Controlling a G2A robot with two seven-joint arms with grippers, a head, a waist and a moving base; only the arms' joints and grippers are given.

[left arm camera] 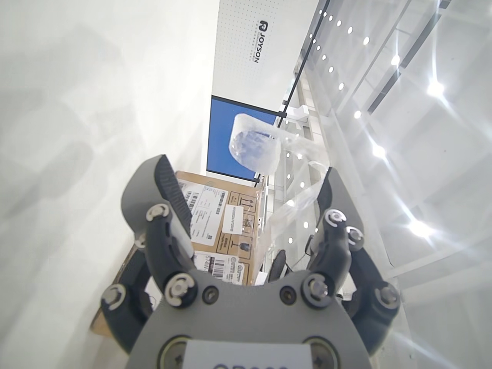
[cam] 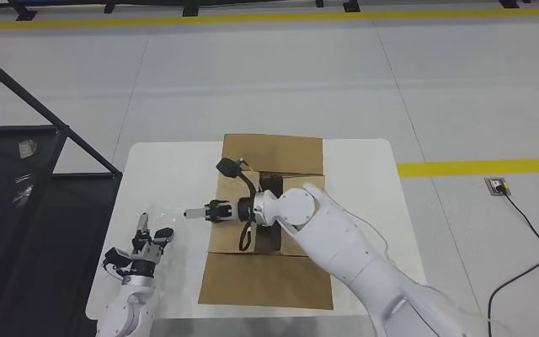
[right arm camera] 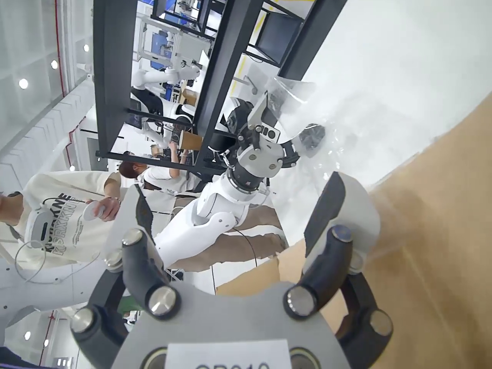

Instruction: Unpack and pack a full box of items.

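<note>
Unpacking, I judge: one clear crinkled plastic bag (left arm camera: 253,147) sits on the white table (cam: 362,168) beside the one open brown cardboard box (cam: 274,152), at the left gripper's (left arm camera: 248,168) parted, unclamped fingers; the right gripper (right arm camera: 238,186), parted and empty, hangs over the box and likely needs to dip inside next.

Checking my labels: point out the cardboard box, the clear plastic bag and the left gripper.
cardboard box (cam: 274,152), top view, far flap.
clear plastic bag (left arm camera: 253,147), left wrist view, its bulging end.
left gripper (left arm camera: 246,170), left wrist view, midway between fingertips.
</note>
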